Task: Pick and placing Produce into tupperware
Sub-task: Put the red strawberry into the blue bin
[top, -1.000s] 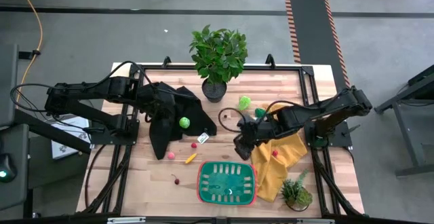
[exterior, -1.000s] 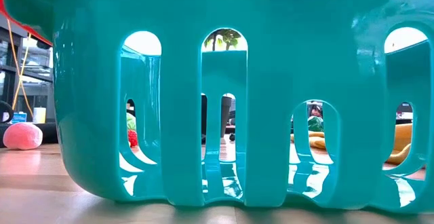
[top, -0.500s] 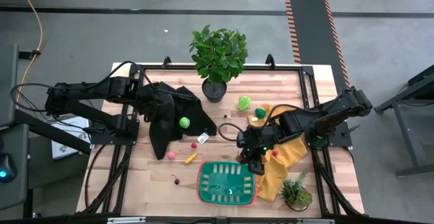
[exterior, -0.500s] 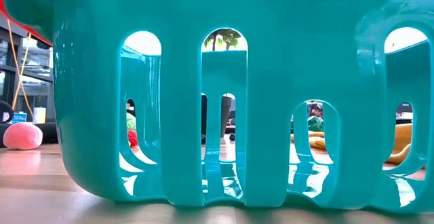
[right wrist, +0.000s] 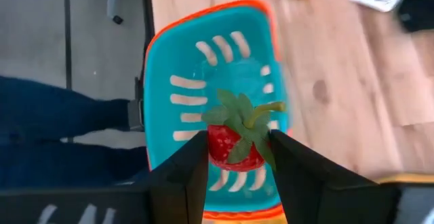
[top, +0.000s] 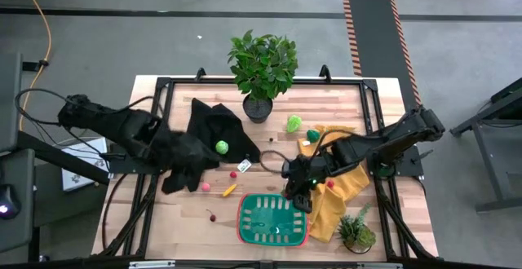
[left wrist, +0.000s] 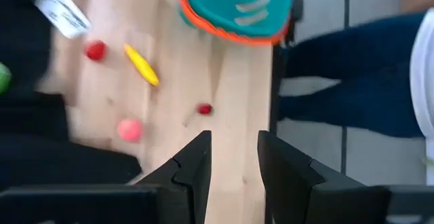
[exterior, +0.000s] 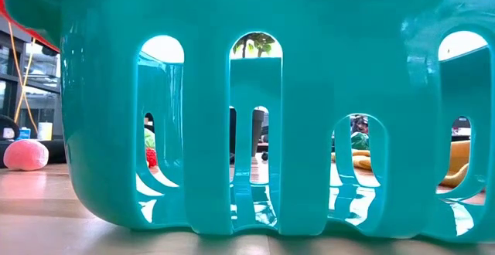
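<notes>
Holding a toy strawberry (right wrist: 235, 142) between its two dark fingers, the right gripper (top: 299, 196) hangs over the far right edge of the tupperware (top: 272, 219). The jaws are closed on the berry from both sides, so it cannot slip. I think the arm is there so the berry can drop straight into the tray.

The strawberry's red body sits between the fingers, and its green leaves and thin stem stick out above them in the right wrist view. The stem leans to one side. The berry is short and round, so it has no real long side.

The tupperware lies flat on the wooden table (top: 342, 106), open side up, close to the front edge. It is longer from left to right than from front to back. The pale slots ring its sides. It looks almost empty, so most of the job is not done yet.

More produce waits on the table. A lime-green ball (top: 221, 147) rests on the black cloth (top: 214, 126). A small pink piece (top: 205, 187), a yellow piece (top: 230, 190) and a tiny red piece (top: 211, 216) lie on the wood left of the tray. Another green piece (top: 294, 123) sits by the yellow cloth (top: 338, 189).

The left gripper (left wrist: 230, 163) is over the left side of the table, near the black cloth. Its jaws are a little way apart and hold nothing.
</notes>
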